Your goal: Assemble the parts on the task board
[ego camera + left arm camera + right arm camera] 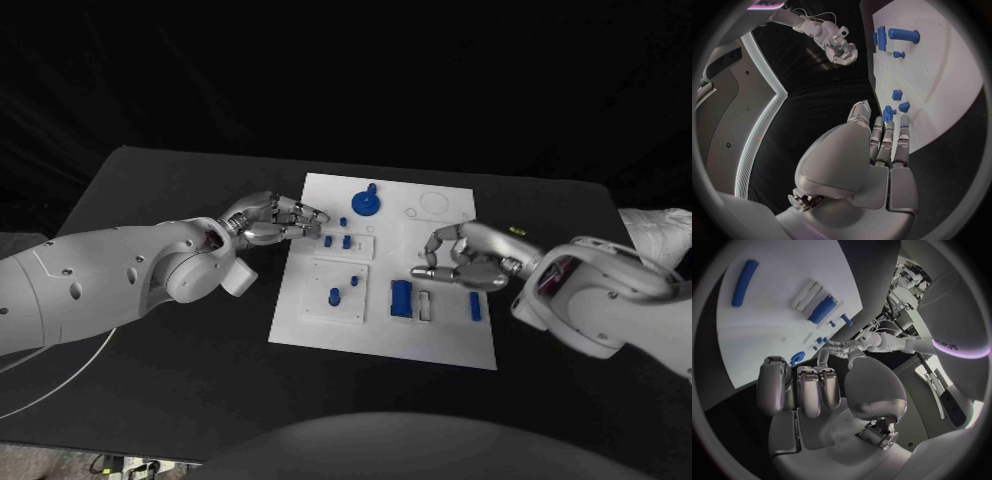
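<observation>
Head view shows the white task board (387, 330) lying flat in the middle of the black table (159, 190), with small blue parts on it. A round blue part with a peg (366, 202) stands near the far edge of the board, just past the left hand's fingertips. Two tiny blue pegs (338, 241) sit on a small raised plate close beside the left hand (274, 220). Another raised plate nearer the robot carries a small blue peg (335, 296). A wide blue block (401, 298) lies next to a white slot (426, 305), just below the right hand (464, 258), and a thin blue bar (475, 305) lies close under that hand's wrist side. The left hand hovers at the board's left edge with its fingers loosely bent; in the left wrist view its fingertips (891, 131) seem to touch a little blue piece (889, 113), but it is too small to tell if it is really held. The right hand hangs over the right half of the board with fingers bent inward, and nothing can be seen in it. In the right wrist view the fingers (811, 390) lie close together, side by side, above the board.
</observation>
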{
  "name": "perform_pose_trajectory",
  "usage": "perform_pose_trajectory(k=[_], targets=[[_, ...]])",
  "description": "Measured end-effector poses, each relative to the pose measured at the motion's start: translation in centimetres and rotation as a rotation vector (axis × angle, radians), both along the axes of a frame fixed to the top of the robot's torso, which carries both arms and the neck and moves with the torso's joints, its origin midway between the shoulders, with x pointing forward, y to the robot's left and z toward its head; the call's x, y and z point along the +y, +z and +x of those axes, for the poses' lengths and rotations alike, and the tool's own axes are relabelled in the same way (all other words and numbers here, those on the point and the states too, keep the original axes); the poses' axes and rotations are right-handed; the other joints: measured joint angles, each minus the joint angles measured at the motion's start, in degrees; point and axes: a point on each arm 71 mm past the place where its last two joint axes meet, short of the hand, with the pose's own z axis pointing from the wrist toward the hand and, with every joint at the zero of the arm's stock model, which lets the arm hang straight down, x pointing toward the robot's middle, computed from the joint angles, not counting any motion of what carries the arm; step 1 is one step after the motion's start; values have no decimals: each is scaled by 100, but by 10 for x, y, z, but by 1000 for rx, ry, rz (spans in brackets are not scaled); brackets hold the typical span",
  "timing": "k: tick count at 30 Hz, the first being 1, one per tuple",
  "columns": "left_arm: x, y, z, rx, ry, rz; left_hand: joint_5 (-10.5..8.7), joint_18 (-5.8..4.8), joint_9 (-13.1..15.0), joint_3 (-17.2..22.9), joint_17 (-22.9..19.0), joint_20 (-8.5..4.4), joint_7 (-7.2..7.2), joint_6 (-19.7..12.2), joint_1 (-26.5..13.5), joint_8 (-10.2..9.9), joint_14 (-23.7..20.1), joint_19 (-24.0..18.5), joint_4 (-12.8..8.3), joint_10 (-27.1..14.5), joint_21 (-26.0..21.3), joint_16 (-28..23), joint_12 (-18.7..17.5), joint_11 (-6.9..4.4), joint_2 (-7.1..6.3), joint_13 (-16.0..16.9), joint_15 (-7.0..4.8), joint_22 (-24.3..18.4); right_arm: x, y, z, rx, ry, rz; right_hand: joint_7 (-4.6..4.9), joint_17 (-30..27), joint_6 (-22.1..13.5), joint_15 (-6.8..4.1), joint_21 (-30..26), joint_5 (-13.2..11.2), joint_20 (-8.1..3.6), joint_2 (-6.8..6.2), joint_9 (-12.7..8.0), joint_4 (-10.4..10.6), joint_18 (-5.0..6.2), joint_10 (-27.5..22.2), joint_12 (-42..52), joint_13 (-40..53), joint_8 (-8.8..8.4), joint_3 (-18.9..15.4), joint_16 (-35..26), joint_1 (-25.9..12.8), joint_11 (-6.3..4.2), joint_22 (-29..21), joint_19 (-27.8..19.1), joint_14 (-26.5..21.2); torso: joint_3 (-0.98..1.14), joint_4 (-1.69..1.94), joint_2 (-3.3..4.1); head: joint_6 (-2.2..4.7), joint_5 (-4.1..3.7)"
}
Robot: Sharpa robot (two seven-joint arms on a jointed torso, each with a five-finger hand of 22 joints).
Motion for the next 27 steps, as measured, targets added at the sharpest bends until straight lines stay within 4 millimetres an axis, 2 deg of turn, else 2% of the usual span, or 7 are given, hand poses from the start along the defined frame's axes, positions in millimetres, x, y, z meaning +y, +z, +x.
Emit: perform_pose_trajectory(k=[2, 4, 6, 9, 18, 22, 27], targets=[[0, 0, -1, -1, 0, -2, 29, 1, 0, 0, 0, 0, 0, 0, 0, 0, 0, 0, 0, 2, 0, 0, 0, 2, 0, 0, 0, -7, -8, 17, 8, -11, -38, 4, 13, 0, 438, 0, 152, 949, -33, 35, -767, -20, 0, 0, 0, 0, -791, 90, 0, 244, 0, 0, 40, 0, -2, -1, 1, 0, -25], [1, 1, -1, -2, 0, -3, 29, 1, 0, 0, 0, 0, 0, 0, 17, 0, 0, 0, 0, 2, 0, 6, 0, 3, -17, 0, 0, -7, -16, 34, 17, -10, -82, -11, 29, 0, 725, 0, 275, 1431, -16, -19, -1225, -37, 1, 0, 0, 0, -1259, 152, 0, 407, 0, 0, 57, 0, -3, -3, 3, 0, -51], [1, 1, -2, -4, 1, -5, 36, 1, 0, 0, 0, 0, 0, 0, 30, 0, 0, 0, 0, 2, 0, 23, 0, 2, -30, 0, 0, -7, -21, 46, 25, 15, -120, -50, 53, 0, 1024, 0, 353, 1642, -6, -100, -1686, -29, 1, 0, 0, 0, -1725, 205, 0, 529, 0, 0, 67, 0, -4, -4, 3, 0, -88], [0, 1, -2, -6, -1, -7, 37, 1, 0, 0, 0, 0, 0, 0, 30, 0, 0, 0, 0, 2, 0, 23, 0, 2, -30, 0, 0, -13, -26, 55, 34, 73, -171, -134, 70, 0, 1441, 0, 360, 1642, 15, -204, -2333, -74, 1, 0, 0, 0, -2378, 252, 0, 633, 0, -1, 87, 0, -7, -2, 2, 0, -151], [-8, 1, -2, -9, -15, -14, 67, 0, 4, 0, 4, 0, 22, 22, 30, 23, 21, 0, 0, 23, 0, 23, 0, -18, -30, 0, 20, -13, -31, 39, 54, 284, -261, -439, 43, 0, 1784, 0, 268, 1143, 15, -269, -2882, -280, 1, -1, 0, -1, -2906, 459, 0, 827, 1, -1, 87, 0, -4, -9, 14, 0, -244], [-10, 1, -2, -9, -19, -16, 67, 0, 4, 15, 4, 0, 22, 22, 30, 23, 36, 0, -15, 23, 0, 23, 0, -18, -30, 0, 5, -18, -33, 28, 58, 349, -271, -526, 41, 0, 1874, 0, 249, 1297, 14, -309, -2998, -533, 1, -1, 0, -1, -2994, 701, 0, 1164, 1, -1, 86, 0, -3, -10, 15, 0, -270], [-10, 1, -1, -9, -18, -15, 67, 0, 4, 15, 4, 0, 22, 22, 30, 23, 36, 0, -15, 23, 0, 23, 0, -18, -30, 0, 5, -18, -34, 18, 61, 412, -272, -592, 30, 2, 2046, 0, 269, 992, 15, -312, -3060, -541, 1, -1, 0, -2, -3027, 715, 0, 1014, 1, -1, 86, 0, -3, -13, 15, 0, -282]])
